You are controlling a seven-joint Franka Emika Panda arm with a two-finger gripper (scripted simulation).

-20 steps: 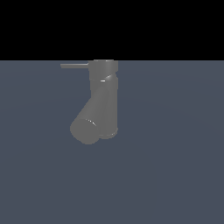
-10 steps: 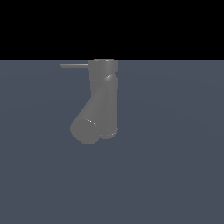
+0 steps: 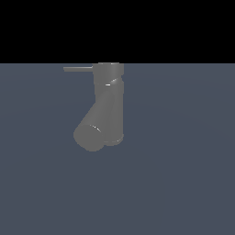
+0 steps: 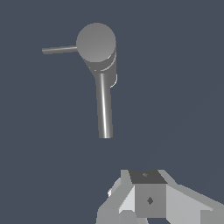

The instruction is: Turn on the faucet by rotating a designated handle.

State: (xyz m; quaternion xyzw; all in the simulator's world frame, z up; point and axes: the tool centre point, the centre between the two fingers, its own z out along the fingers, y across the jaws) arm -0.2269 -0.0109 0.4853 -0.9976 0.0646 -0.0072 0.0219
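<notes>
The faucet (image 3: 109, 103) is a matte grey upright cylinder standing on the flat grey-blue floor, with a thick spout (image 3: 94, 131) angling down toward the exterior view's left. The handle (image 3: 78, 69), a thin straight rod, sticks out sideways from the cylinder's top toward the exterior view's left. The wrist view looks down on the faucet's round cap (image 4: 96, 42), the handle (image 4: 59, 50) and the spout (image 4: 104, 109). My gripper (image 4: 146, 176) shows only as pale grey blocks at that picture's edge, apart from the faucet and touching nothing. Its jaws cannot be read. The exterior view does not show it.
A plain grey-blue floor (image 3: 183, 174) spreads around the faucet, with black background above it. No other objects are visible.
</notes>
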